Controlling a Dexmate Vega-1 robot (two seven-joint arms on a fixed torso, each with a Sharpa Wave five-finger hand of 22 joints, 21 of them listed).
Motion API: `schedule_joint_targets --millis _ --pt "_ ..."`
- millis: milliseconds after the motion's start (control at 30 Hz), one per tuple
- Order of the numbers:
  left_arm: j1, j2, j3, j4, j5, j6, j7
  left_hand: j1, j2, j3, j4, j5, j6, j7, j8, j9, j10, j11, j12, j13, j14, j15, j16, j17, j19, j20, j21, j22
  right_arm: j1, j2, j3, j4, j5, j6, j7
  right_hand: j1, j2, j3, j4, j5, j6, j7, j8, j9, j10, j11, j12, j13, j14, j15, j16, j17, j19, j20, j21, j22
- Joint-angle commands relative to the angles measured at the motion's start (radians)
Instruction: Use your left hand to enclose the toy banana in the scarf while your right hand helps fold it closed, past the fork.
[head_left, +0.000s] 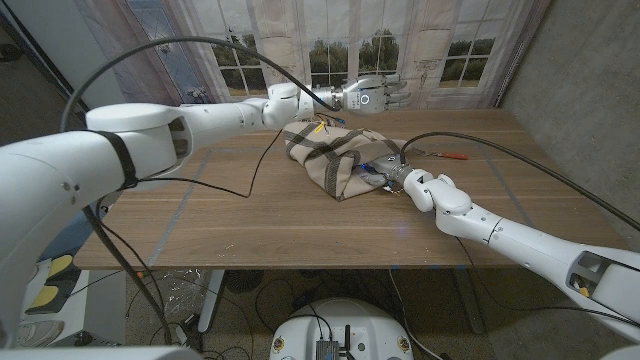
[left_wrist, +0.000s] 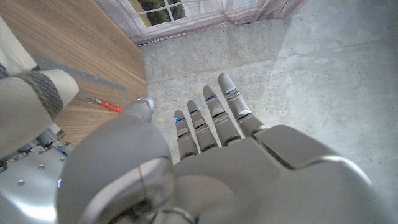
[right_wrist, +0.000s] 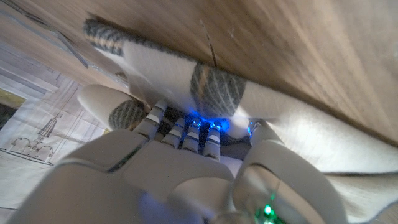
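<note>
Head view: scarf (head_left: 335, 158) is sitting bundled at upper centre, banana presumably hiding inside. Left hand (head_left: 372, 96) is hovering above it, fingers released, holding nothing. Right hand (head_left: 385, 176) is pressing into the fold; grasp unclear. Fork (head_left: 448, 153) is lying right of it. Next: finishing the closing fold.

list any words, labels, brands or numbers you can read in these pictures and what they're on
None can be read.
The left hand has a small round mark on its wrist, too small to read.
The scarf, the right hand and the table carry no text.
</note>
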Motion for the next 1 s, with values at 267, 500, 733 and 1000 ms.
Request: schedule_joint_targets --millis 267,500,733,1000 --pt "0.316 0.205 -0.314 -0.364 0.002 0.166 -0.175 -0.017 -0.007 0.007 0.000 -0.001 0.011 -0.009 0.011 0.001 0.007 -0.011 0.007 -0.002 -0.013 -0.111 0.002 -0.006 0.004 0.007 -0.010 0.002 -0.127 -0.058 0.145 -0.239 -0.049 -0.235 -0.087 0.001 0.012 -0.004 -0.008 0.000 0.026 0.000 0.005 0.002 0.036 0.011 0.013 0.003 0.040 -0.008 0.016 0.002 0.049 0.005 0.009 0.002" --pt "0.408 0.224 -0.396 -0.426 0.022 0.182 -0.228 -0.021 -0.009 0.008 -0.002 -0.001 0.017 -0.013 0.013 0.001 0.005 -0.011 0.007 -0.004 -0.014 -0.111 0.004 -0.009 0.005 0.010 -0.014 0.002 -0.165 -0.080 0.170 -0.305 -0.077 -0.303 -0.097 0.003 0.012 -0.007 -0.010 0.000 0.037 0.003 0.007 0.002 0.051 0.016 0.016 0.003 0.060 -0.008 0.021 0.002 0.071 0.007 0.013 0.002" --pt "0.496 0.234 -0.474 -0.483 0.018 0.210 -0.246 -0.025 -0.012 0.009 -0.003 -0.001 0.023 -0.017 0.015 0.000 0.003 -0.012 0.007 -0.006 -0.015 -0.112 0.005 -0.012 0.006 0.012 -0.018 0.002 -0.198 -0.082 0.195 -0.355 -0.106 -0.388 -0.102 0.004 0.012 -0.009 -0.011 0.001 0.044 0.006 0.009 0.002 0.060 0.015 0.017 0.003 0.067 -0.009 0.022 0.003 0.077 0.009 0.012 0.002" --pt "0.582 0.233 -0.550 -0.526 -0.021 0.231 -0.263 -0.030 -0.014 0.012 -0.006 -0.002 0.032 -0.014 0.018 0.000 0.004 -0.011 0.009 -0.010 -0.015 -0.109 0.007 -0.016 0.006 0.017 -0.023 0.003 -0.210 -0.075 0.208 -0.370 -0.111 -0.425 -0.124 0.004 0.014 -0.011 -0.011 0.001 0.051 0.008 0.010 0.002 0.063 0.018 0.017 0.003 0.071 -0.010 0.021 0.003 0.084 0.009 0.012 0.003"
